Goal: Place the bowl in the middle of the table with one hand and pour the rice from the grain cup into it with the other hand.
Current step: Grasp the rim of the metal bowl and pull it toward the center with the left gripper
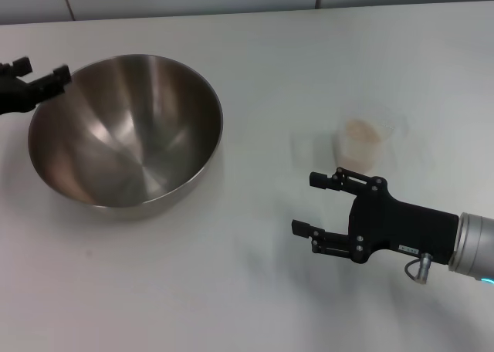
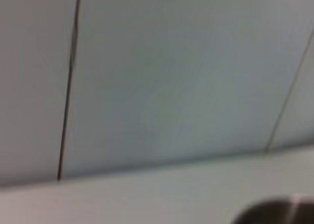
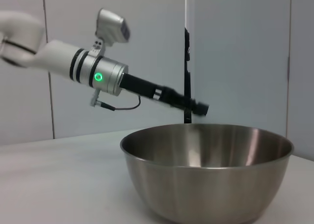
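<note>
At the far left of the head view we see the left claw (image 1: 46, 80) up by the bowl's (image 1: 127, 128) left rim. Its black fingers (image 1: 54, 77) point at the rim, spread wide and not gripping it. In the right wrist view the same claw (image 3: 198, 107) hangs just over the bowl's (image 3: 208, 172) far rim, on a white forearm with a silver wrist and a green light.

The bowl sits upright on the table (image 1: 231, 290), just right of the left claw and well left of the right claw. Its brushed steel inside shows no rice. The left wrist view shows only a dark sliver of the rim (image 2: 274, 211).

The table is plain white and smooth. Behind it the wall (image 3: 235, 57) is made of pale panels split by thin dark seams, with one black vertical strip behind the bowl.

Further right, the cup (image 1: 363, 142) stands upright just beyond the right claw, its clear walls barely showing. The rice (image 1: 361, 132) is a pale beige heap inside it.

The right claw (image 1: 320, 205) hovers over the table on its silver wrist, near the cup but not touching it. Its fingers (image 1: 340, 181) are spread wide and hold nothing, pointing toward the bowl's side.
</note>
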You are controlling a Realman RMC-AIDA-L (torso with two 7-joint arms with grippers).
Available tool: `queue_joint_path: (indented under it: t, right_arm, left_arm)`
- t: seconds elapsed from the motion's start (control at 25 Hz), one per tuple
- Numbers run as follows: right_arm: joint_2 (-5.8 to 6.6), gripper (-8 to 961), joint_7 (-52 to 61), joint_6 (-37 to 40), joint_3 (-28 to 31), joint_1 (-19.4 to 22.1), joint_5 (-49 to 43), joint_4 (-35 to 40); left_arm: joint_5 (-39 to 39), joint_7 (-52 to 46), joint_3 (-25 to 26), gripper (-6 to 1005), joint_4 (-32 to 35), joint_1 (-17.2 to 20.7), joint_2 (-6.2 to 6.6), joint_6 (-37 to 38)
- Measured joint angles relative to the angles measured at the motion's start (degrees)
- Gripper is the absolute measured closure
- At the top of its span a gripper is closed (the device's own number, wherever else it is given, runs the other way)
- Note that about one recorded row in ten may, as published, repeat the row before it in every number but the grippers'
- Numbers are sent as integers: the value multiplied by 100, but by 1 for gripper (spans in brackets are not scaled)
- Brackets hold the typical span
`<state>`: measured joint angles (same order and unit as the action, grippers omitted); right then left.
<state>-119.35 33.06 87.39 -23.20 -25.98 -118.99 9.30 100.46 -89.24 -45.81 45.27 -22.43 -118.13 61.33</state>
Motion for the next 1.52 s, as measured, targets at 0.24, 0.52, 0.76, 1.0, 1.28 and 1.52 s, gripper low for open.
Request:
queue_joint_path:
  t: [0.24,0.52,0.76,1.0,1.28,1.52]
  right_arm:
    - [0,191,-1,22,-1,0,-1,10]
    - [0,191,-1,15,0,5,-2,6]
    - [-1,191,-1,7,0,5,-2,0]
    - [0,192,-1,7,0,-6,-2,-4]
    - [0,192,-1,18,0,-17,-2,-2]
    - [0,192,-1,25,0,-6,-2,1]
  left_arm:
    - [2132,-1857,-88,207,679,-345,2,64]
    - [3232,-2491,-109,207,864,-692,-11,363]
    - [3261,-2495,-111,207,880,-703,-14,380]
    - [3224,-2504,-113,207,1021,-707,-17,493]
    - [3221,-2528,-113,206,1116,-752,-25,637]
    - [3258,-2530,-119,295,1118,-765,-24,689]
